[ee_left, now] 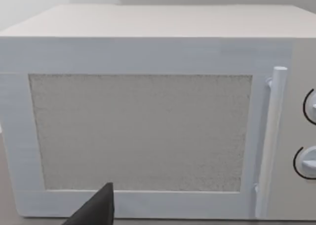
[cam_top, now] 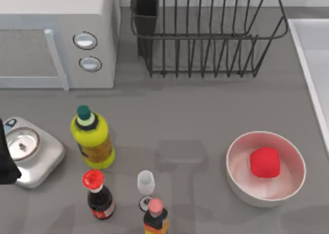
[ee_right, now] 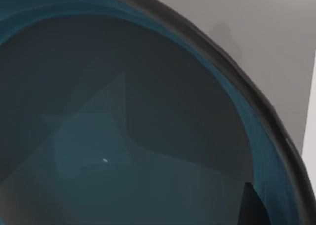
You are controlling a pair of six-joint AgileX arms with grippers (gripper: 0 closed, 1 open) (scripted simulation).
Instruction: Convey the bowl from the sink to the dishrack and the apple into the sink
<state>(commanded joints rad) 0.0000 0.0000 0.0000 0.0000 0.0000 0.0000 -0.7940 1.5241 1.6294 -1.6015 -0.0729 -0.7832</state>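
fingers of the right gripper cannot be read as released or clenched: the right wrist view is taken up by the inside of the teal-blue bowl (ee_right: 123, 136), very close, with a dark finger tip (ee_right: 253, 205) at its lower right and grey surface past the bowl's rim. the left gripper shows as one dark finger tip (ee_left: 96, 210) at the bottom of the left wrist view, facing the white microwave (ee_left: 143, 121); its state cannot be told either. in the top view the left arm (cam_top: 6, 157) is a dark shape at the far left edge, beside the kitchen scale (cam_top: 31, 151).

the apple (cam_top: 264, 162) lies inside the white bowl (cam_top: 241, 185) at the lower right of the grey tabletop (cam_top: 195, 110). the dishrack (cam_top: 205, 33) stands at the upper middle. the sink (cam_top: 313, 59) runs along the right edge. a yellow bottle (cam_top: 92, 139), a red-capped dark bottle (cam_top: 97, 193), a small glass (cam_top: 146, 185) and another bottle (cam_top: 155, 218) stand at the lower left.
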